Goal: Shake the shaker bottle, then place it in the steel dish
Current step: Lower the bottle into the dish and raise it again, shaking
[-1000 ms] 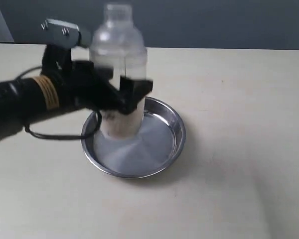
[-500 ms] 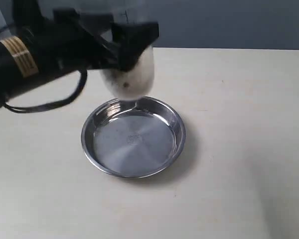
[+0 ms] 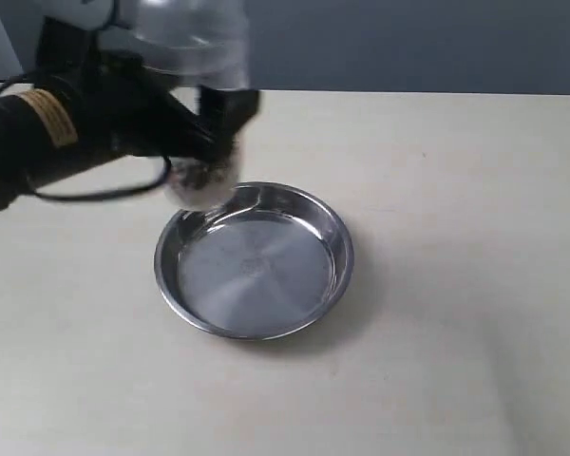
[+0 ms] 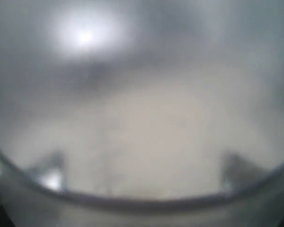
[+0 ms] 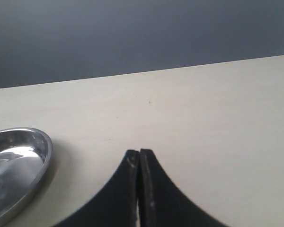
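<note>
The clear shaker bottle hangs blurred in the air above the far left rim of the steel dish, with brown granules at its lower end. My left gripper is shut on the bottle's body. In the left wrist view the bottle fills the frame as a cloudy blur. My right gripper is shut and empty, well above the table; the steel dish lies beside it. The right arm is out of the exterior view.
The beige table runs to a dark grey wall behind. A black cable loops under the left arm near the dish.
The bottle rose higher above the dish, then swung down and to the left with the left gripper; it is blurred by motion. The dish has stayed put.
</note>
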